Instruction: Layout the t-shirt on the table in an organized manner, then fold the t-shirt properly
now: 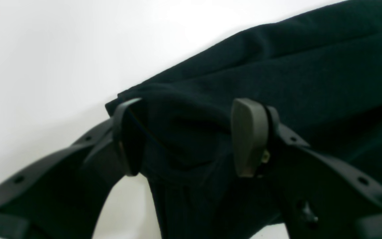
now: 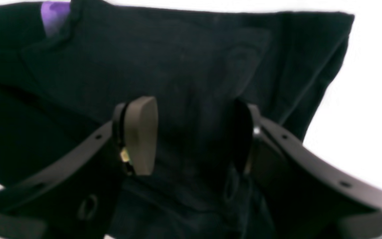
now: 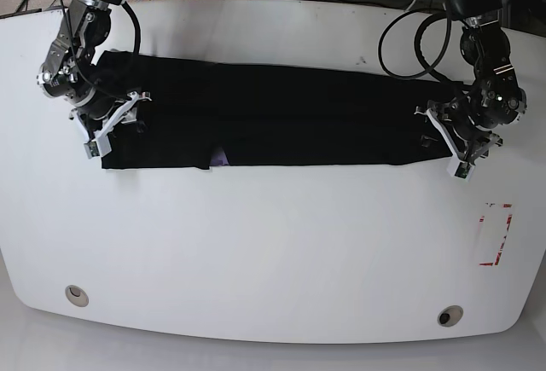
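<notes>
Left gripper (image 1: 191, 139) jaws apart, straddling a bunched end of the shirt (image 1: 277, 83), nothing pinched. Right gripper (image 2: 194, 139) likewise unclenched over the other end. Beyond both, shirt lies as a long folded band across the table (image 3: 273, 252). Risk: uneven closing grabs one layer, fold skews

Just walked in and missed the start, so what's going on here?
A two-armed robot is folding a black t-shirt on a white table. The shirt lies as a long, narrow folded band across the table. The left gripper and the right gripper sit at opposite ends, jaws open around the cloth, not clamped.
</notes>
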`<control>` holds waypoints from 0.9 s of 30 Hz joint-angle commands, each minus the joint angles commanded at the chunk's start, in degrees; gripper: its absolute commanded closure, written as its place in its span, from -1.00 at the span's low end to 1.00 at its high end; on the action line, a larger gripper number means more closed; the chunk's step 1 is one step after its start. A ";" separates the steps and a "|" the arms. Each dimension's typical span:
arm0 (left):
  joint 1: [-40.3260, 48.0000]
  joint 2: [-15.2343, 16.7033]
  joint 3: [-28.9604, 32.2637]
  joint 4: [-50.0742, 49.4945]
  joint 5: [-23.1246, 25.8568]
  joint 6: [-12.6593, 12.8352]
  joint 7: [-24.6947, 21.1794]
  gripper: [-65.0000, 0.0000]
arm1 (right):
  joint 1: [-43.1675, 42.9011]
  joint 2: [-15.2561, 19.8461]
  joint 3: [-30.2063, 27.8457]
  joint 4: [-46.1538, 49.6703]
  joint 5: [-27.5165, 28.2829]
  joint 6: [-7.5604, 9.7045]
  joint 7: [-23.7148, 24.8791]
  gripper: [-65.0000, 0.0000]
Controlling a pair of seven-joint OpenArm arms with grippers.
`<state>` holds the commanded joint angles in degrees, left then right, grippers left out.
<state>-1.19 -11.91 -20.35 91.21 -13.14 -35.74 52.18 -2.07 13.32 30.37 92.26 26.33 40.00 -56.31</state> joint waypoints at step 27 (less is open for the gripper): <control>0.09 -0.18 0.00 0.00 0.00 -0.09 0.00 -0.15 | 5.19 -2.73 -3.43 -2.37 -0.44 0.00 -0.09 0.21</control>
<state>-1.10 -12.09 -20.35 91.21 -13.14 -35.82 52.18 3.12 10.59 26.95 89.89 25.89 40.00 -56.40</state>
